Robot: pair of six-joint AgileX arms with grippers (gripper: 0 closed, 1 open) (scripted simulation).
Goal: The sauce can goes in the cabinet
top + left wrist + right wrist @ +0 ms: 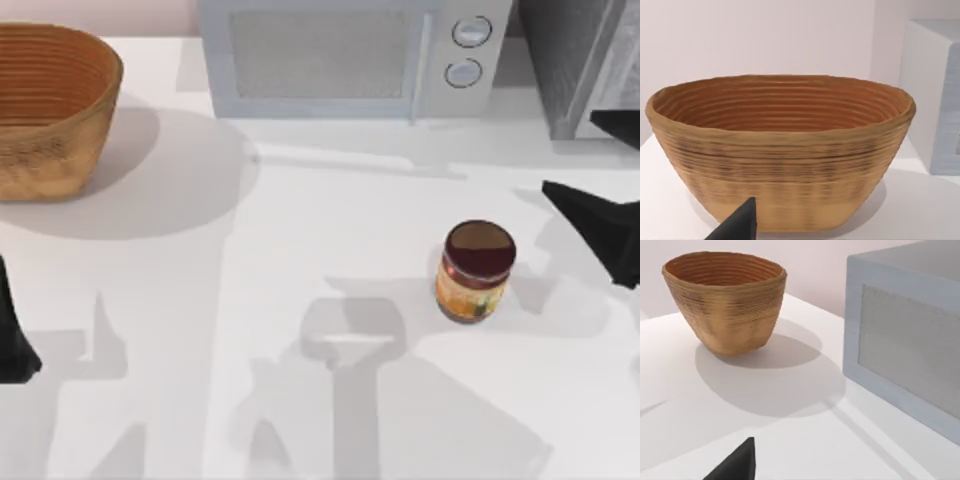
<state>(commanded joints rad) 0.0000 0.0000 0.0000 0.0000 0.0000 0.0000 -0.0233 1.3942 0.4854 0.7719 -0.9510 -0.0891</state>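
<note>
The sauce can (476, 271) stands upright on the white table (300, 260), right of centre in the top view, its dark maroon lid up and orange label facing the lower edge. Nothing touches it. The cabinet (575, 60) sits in the upper right corner of that frame, dark speckled side showing, well apart from the can. The right gripper (600, 225) hangs at the right edge, near the can but clear of it; whether its fingers are apart or together I cannot tell. The microwave (350, 55) stands along the upper edge, just left of the cabinet. A woven basket (50, 105) sits in the upper left. The left gripper (15, 335) is parked at the left edge, its fingers likewise impossible to judge.
</note>
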